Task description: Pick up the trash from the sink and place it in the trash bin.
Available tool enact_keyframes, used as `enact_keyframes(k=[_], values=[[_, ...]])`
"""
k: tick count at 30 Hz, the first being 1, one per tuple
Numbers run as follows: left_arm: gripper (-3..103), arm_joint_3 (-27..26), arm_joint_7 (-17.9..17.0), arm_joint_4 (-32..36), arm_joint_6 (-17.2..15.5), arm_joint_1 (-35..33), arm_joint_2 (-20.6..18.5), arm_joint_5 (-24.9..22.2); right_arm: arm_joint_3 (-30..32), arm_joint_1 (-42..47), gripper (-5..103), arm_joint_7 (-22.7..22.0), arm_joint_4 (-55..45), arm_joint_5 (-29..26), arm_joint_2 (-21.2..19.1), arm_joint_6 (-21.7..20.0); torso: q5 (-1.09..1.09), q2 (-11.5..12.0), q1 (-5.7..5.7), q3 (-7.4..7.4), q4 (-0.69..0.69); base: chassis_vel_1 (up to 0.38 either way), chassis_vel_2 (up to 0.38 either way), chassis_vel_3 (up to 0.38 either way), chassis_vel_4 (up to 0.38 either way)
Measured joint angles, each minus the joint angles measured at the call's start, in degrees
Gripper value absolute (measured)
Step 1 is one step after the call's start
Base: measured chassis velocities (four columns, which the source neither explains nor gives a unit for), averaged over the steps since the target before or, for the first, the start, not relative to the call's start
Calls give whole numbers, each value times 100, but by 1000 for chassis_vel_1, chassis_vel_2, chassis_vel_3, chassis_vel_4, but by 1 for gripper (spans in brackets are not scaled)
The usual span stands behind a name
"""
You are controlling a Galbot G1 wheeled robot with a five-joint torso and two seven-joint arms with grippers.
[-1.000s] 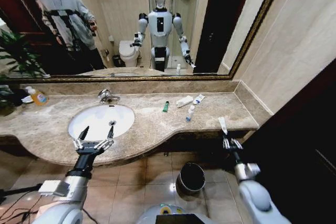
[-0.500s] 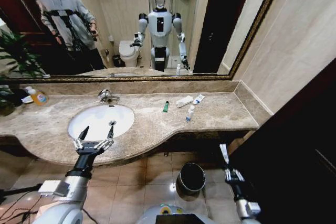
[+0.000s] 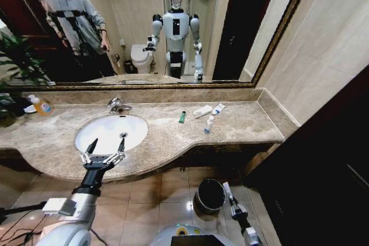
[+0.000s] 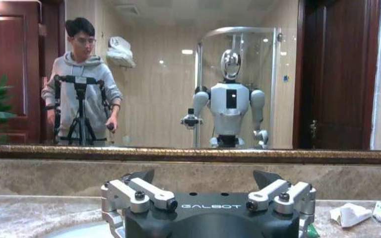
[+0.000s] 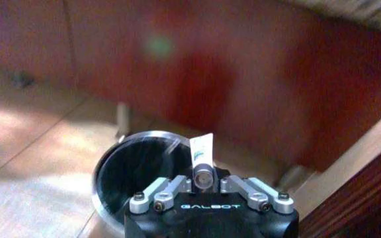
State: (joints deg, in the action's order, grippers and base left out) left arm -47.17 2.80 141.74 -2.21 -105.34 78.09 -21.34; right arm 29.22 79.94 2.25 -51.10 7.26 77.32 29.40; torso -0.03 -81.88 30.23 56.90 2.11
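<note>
Marble bench (image 3: pixel 173 136) carries the white oval sink (image 3: pixel 109 132) with its chrome faucet (image 3: pixel 118 106) at the back rim, under a wide framed mirror (image 3: pixel 144 27). Four pieces of trash lie on the bench to the right of the sink: one green stick (image 3: pixel 182 117), one white flat tube (image 3: pixel 202 111), one blue-and-white tube (image 3: pixel 218 109) just beside it, and one small clear bottle (image 3: pixel 209 124) standing upright nearer the front edge. At the far left of the bench stands one yellow-orange bottle (image 3: pixel 40 105), with a potted plant (image 3: pixel 14 61) behind it.

The left gripper (image 3: pixel 102 154) hovers over the front rim of the sink, fingers spread wide with nothing between them; in its wrist view the same spread fingers (image 4: pixel 127 191) face the mirror.

One trash bin (image 3: pixel 210 194), round and dark with a shiny rim, stands on the tiled floor (image 3: pixel 155 200) below the bench edge. The right gripper (image 3: pixel 230 201) is down low just to the right of the bin, fingers closed on a fifth piece, a white tube (image 5: pixel 202 148) that sticks up out of them. In the right wrist view the tube stands at the bin's right rim, with the dark opening (image 5: pixel 137 168) to its left and a dark wooden cabinet front (image 5: pixel 210 74) behind.
</note>
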Motion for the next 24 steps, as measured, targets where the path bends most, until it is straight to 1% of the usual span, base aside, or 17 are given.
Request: enact_keyframes(k=[1,2,5,6,9,10,13,14,17,18,23,24], values=[[100,0,0,0,0,0,0,0,-3,-50,17,60,20,126,40,-172,1,0,0,0,-1,0,0,0,0],[100,0,0,0,0,0,0,0,-3,-50,17,60,20,126,40,-172,1,0,0,0,-1,0,0,0,0],[100,0,0,0,0,0,0,0,21,-346,17,139,194,656,203,-641,3,0,0,0,0,0,0,0,0],[100,0,0,0,0,0,0,0,21,-346,17,139,194,656,203,-641,3,0,0,0,0,0,0,0,0],[100,0,0,0,0,0,0,0,5,-520,17,174,257,985,268,-915,1,0,0,0,-1,0,0,0,0],[100,0,0,0,0,0,0,0,5,-520,17,174,257,985,268,-915,1,0,0,0,-1,0,0,0,0],[100,0,0,0,0,0,0,0,73,-876,17,154,642,1686,392,-963,3,0,0,0,0,0,0,0,0],[100,0,0,0,0,0,0,0,73,-876,17,154,642,1686,392,-963,3,0,0,0,0,0,0,0,0],[100,0,0,0,0,0,0,0,110,-1174,17,110,1012,2041,435,-966,2,0,0,0,0,0,0,0,0],[100,0,0,0,0,0,0,0,110,-1174,17,110,1012,2041,435,-966,2,0,0,0,0,0,0,0,0],[100,0,0,0,0,0,0,0,132,-1503,17,57,1431,2439,515,-1017,3,0,0,0,0,0,0,0,0],[100,0,0,0,0,0,0,0,132,-1503,17,57,1431,2439,515,-1017,3,0,0,0,0,0,0,0,0]])
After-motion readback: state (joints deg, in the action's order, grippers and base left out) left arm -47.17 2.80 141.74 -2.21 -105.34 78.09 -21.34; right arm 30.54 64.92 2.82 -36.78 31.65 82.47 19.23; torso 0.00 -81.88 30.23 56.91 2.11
